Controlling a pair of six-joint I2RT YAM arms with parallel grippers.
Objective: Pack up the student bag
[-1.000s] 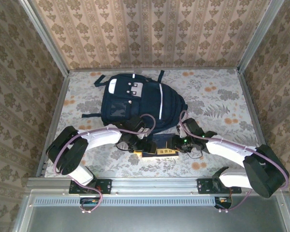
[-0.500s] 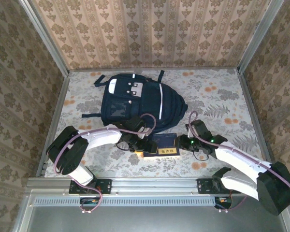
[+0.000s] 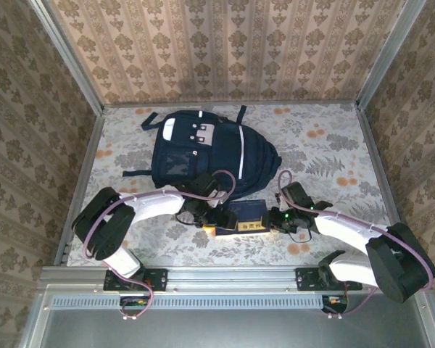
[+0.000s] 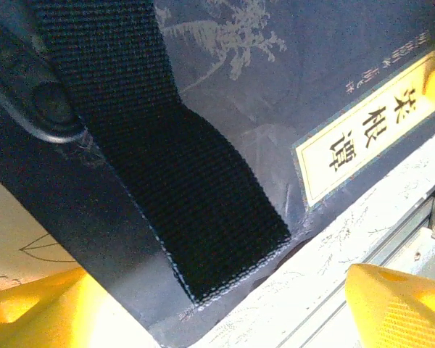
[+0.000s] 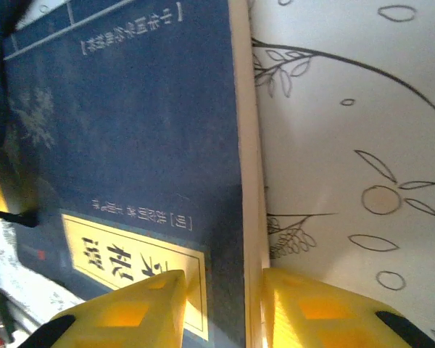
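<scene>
Student bag (image 3: 206, 156) flat on table (image 3: 326, 145), just beyond both grippers, front pocket up. Left gripper (image 3: 209, 222) at left end of blue book (image 3: 245, 215), its 2 yellow fingers (image 4: 399, 308) wide apart. Black strap (image 4: 167, 167), apparently bag's, lies across cover between them. Right gripper (image 5: 225, 304) at book's right end, fingers close together astride book's edge. Whether they clamp it, cannot tell.

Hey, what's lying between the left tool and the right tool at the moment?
A flat dark blue book lies between the left tool and the right tool. The top external view shows this.
</scene>
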